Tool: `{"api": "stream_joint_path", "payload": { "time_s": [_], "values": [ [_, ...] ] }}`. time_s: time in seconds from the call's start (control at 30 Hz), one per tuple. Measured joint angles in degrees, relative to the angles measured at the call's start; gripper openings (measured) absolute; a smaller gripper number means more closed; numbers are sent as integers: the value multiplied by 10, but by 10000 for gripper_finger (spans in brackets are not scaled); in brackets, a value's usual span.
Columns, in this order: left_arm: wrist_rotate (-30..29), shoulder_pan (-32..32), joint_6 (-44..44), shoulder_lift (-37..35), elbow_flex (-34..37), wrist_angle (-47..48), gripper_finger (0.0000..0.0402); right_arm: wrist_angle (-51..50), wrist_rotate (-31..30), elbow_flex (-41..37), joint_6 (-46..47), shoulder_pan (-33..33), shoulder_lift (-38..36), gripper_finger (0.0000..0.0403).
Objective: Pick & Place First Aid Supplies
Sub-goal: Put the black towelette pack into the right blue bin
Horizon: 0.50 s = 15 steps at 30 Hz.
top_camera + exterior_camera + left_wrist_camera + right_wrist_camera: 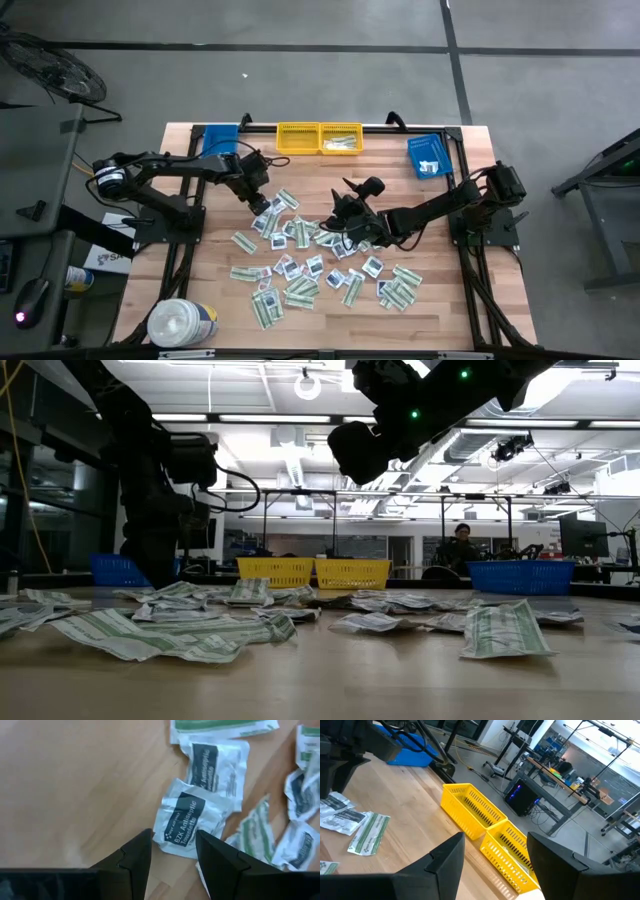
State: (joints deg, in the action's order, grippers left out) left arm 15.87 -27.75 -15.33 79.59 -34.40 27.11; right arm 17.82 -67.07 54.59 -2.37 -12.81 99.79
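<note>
The first aid supplies (pixel 310 262) lie scattered across the middle and lower centre of the wooden desk (pixel 176 135) in the high view: long green-white strips and smaller squarish white packets with dark labels, many overlapping. At the upper left edge of this spread, the left gripper (pixel 262 207) is down close over the packets; in its wrist view its two dark fingers (pixel 135 857) stand apart on either side of a white antiseptic towelette packet (pixel 186 820), whose lower edge lies between the tips, not clamped. Another such packet (pixel 216 764) lies just beyond it, touching it.

The right gripper (pixel 335 210) is at the centre of the frame, raised above the pile and holding nothing, its fingers (pixel 447 855) wide apart, looking toward the two yellow bins (pixel 319 138) at the desk's top edge. One blue bin (pixel 220 136) sits left of the yellow ones, another (pixel 429 155) at the upper right. A white round tub (pixel 182 322) lies at the lower left corner of the desk.
</note>
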Motion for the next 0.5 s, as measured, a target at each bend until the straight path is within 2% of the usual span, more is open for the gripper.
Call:
{"api": "stream_joint_path", "payload": {
  "time_s": [0.17,0.5],
  "values": [
    [2,0,-2,0,0,1,131,0,0,0,0,0,0,208],
    [1,0,-1,3,1,2,28,0,0,0,-6,0,0,208]
  ]
}}
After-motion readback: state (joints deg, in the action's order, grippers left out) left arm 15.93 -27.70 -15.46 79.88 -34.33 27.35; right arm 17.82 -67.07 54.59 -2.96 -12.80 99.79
